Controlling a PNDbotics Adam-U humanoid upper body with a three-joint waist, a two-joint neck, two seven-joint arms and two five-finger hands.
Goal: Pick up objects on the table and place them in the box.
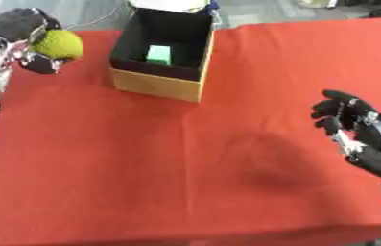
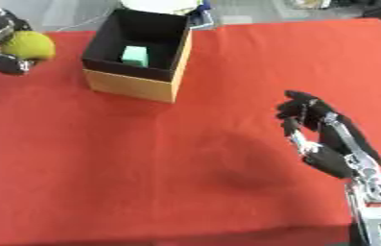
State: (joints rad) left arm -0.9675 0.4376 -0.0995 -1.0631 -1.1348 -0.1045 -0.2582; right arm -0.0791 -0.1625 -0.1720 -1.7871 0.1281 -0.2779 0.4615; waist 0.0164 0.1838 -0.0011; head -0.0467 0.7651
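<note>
Left eye view: box (image 1: pixel 161 80) holds a green block (image 1: pixel 159 54).

A red cloth (image 1: pixel 185 158) covers the table and fills nearly the whole view, lying smooth with a faint crease running across its middle. A soft dark shadow (image 1: pixel 269 166) falls on the cloth. Beyond the far edge a strip of pale grey floor (image 1: pixel 260 12) shows, with a thin light cable (image 1: pixel 92 21) trailing across it and blurred dark shapes in the corner.
</note>
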